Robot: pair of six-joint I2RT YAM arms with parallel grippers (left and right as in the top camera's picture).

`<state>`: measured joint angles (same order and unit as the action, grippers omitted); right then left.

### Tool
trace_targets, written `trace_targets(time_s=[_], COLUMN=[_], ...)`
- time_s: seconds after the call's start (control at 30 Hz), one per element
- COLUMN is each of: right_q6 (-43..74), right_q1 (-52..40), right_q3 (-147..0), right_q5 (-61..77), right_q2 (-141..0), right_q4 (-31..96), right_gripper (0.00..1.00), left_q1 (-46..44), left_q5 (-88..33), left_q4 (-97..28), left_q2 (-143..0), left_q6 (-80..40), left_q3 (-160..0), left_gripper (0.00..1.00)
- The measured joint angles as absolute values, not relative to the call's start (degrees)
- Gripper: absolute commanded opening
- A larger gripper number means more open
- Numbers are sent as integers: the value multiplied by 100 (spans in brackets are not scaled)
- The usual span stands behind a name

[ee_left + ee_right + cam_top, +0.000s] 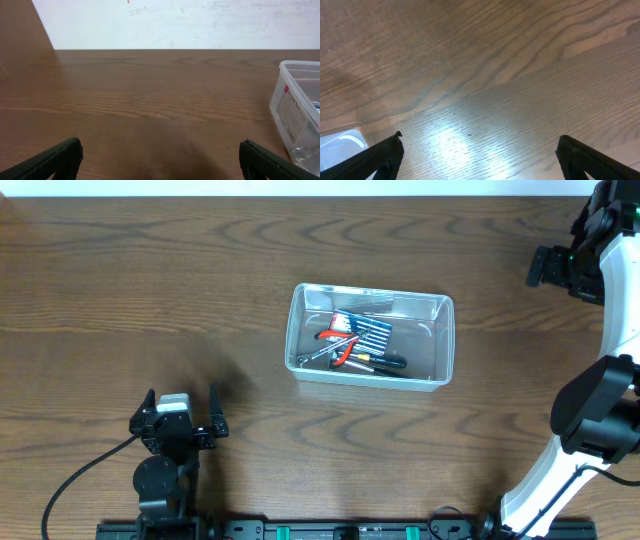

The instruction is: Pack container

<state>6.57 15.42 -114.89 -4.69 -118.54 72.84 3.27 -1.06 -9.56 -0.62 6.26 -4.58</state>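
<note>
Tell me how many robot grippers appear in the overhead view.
2. The left gripper is at the table's near left, open and empty. The right gripper is at the far right, open, apart from the container. None seems hidden.

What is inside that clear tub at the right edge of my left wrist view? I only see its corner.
Observer: Seen from overhead, the container holds red-handled pliers, a black-handled screwdriver and a blue-striped pack.
Operator: And where is the other arm?
Observer: Its right pincer hangs open and empty over the table, at the far right, beyond the container.
</note>
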Motion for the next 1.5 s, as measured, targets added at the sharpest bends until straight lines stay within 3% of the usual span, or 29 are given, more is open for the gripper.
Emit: trace_targets(time_s=[0.7,0.9,1.13,1.5], right_q6=[657,753,1208,2257], right_q1=[1533,1317,692,615], right_q3=[-11402,-10707,-8263,-4853], right_q5=[-464,-504,-497,-414], right_q2=[-11437,-9384,-6117,-2926], right_q4=[7273,6073,3857,2751], right_gripper=[99,99,99,98], left_q1=[329,329,329,329], left_q5=[-106,-106,-106,-108], left_q4=[-956,-952,-913,-913], left_q2=[-62,-62,-62,-62], left_q6=[626,626,626,626], left_q3=[-458,-456,-445,-443], left_gripper=[98,98,98,98])
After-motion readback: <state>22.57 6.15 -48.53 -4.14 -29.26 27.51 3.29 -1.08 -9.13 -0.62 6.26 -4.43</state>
